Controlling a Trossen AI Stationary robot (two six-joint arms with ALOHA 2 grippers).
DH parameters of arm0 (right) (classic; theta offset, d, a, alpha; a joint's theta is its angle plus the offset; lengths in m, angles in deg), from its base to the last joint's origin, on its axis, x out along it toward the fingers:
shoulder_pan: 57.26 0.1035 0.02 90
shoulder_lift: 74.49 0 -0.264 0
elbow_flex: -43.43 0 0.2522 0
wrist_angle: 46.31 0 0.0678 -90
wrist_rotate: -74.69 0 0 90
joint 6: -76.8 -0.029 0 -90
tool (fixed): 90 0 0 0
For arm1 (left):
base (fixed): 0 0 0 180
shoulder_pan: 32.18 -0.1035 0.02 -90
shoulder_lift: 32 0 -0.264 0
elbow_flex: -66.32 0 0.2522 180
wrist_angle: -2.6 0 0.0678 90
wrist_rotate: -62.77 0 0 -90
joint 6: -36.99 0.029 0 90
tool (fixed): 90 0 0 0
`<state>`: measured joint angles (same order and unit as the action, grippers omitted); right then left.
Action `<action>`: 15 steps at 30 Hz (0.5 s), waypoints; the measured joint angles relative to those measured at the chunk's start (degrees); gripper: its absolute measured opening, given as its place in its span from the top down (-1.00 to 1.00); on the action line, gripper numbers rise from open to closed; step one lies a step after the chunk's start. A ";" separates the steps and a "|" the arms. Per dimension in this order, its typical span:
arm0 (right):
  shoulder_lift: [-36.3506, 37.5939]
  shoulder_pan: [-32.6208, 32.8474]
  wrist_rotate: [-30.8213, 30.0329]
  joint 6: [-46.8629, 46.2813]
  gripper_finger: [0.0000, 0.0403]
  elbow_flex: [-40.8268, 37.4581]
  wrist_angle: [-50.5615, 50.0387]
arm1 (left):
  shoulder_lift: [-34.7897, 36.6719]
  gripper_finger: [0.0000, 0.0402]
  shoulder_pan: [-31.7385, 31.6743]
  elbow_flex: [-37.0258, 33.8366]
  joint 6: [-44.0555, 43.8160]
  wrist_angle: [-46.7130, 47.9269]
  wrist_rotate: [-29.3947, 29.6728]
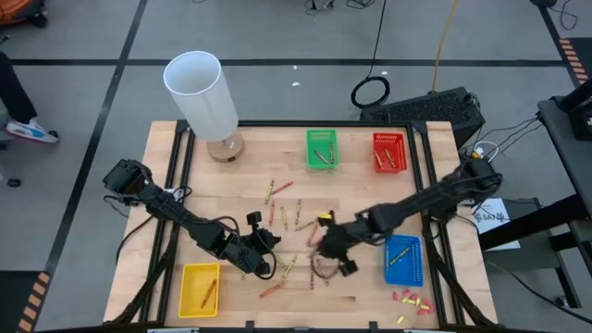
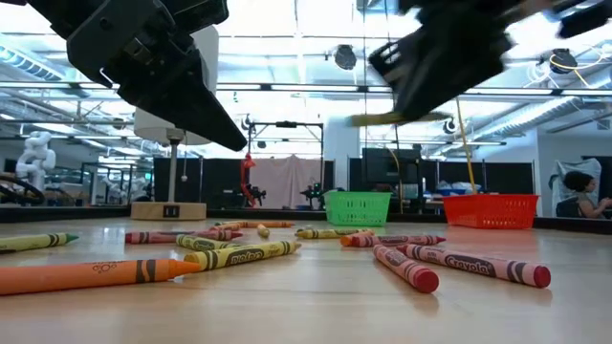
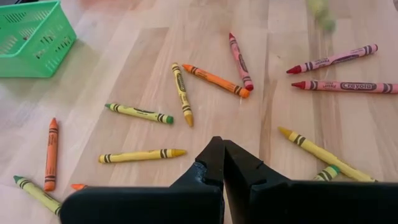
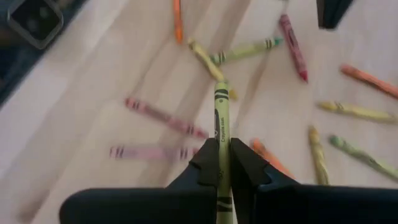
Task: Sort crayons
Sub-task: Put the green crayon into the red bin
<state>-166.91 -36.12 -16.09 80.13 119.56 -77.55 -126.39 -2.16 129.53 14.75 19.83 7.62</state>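
Gripping olive-yellow crayon (image 4: 221,130), right hand (image 4: 222,163) above table (image 4: 93,112)

Wooden table (image 1: 250,148): scattered crayons (image 1: 282,188), four baskets (image 1: 322,149), possibly lamp (image 1: 205,97).

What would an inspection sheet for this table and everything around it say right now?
Surface: wooden table, partly bare.
Job's things: crayons scattered mid-table; green basket, red basket, blue basket, yellow basket each hold some.
Clutter: white lamp; small red and yellow bits.
Grippers: left gripper shut, empty; right gripper shut on a yellow-green crayon.
Cables: coiled cable on the floor.
Surroundings: seated person far off.
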 joint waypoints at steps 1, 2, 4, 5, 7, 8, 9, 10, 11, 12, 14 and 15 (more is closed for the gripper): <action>1.28 1.48 -2.70 -0.28 1.00 0.00 -2.43 | 0.00 0.97 0.00 0.00 -0.02 -0.10 -0.07; 2.63 3.05 -5.60 -0.85 1.00 0.00 -4.85 | 0.00 0.97 0.00 0.00 -0.02 -0.17 -0.09; 4.78 5.93 -11.23 -2.09 1.00 0.00 -9.06 | 0.00 0.97 0.00 0.00 -0.02 -0.35 -0.09; 5.78 7.40 -13.81 -2.63 1.00 0.02 -11.22 | 0.00 0.97 0.00 0.00 -0.02 -0.59 -0.11; 7.14 10.16 -17.76 -3.44 1.00 0.03 -15.15 | 0.00 0.97 0.00 0.00 0.06 -1.24 -0.09; 7.48 11.44 -18.79 -3.50 1.00 0.04 -16.91 | 0.00 0.97 0.00 0.00 0.04 -1.69 -0.11; 7.64 12.59 -18.94 -2.95 1.00 0.04 -18.79 | 0.01 0.97 0.00 0.00 0.04 -1.87 -0.11; 7.62 13.72 -18.92 -1.82 1.00 0.04 -20.61 | 0.02 0.97 0.00 0.00 0.04 -1.91 -0.11; 7.58 14.69 -18.92 -0.69 1.00 0.04 -22.12 | 0.02 0.97 0.00 0.00 0.04 -1.98 -0.11; 7.43 15.62 -19.00 0.14 1.00 0.04 -23.14 | 0.02 0.97 0.00 0.00 0.04 -2.02 -0.11; 7.03 16.89 -20.21 1.55 1.00 0.04 -24.63 | 0.02 0.97 0.00 0.00 0.06 -2.12 -0.11; 6.79 17.40 -20.88 2.41 1.00 0.04 -25.32 | 0.02 0.97 0.00 0.00 0.07 -2.12 -0.11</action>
<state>-160.12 -18.72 -36.98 82.54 119.61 -102.87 -126.37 -2.16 129.53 14.82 17.71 7.51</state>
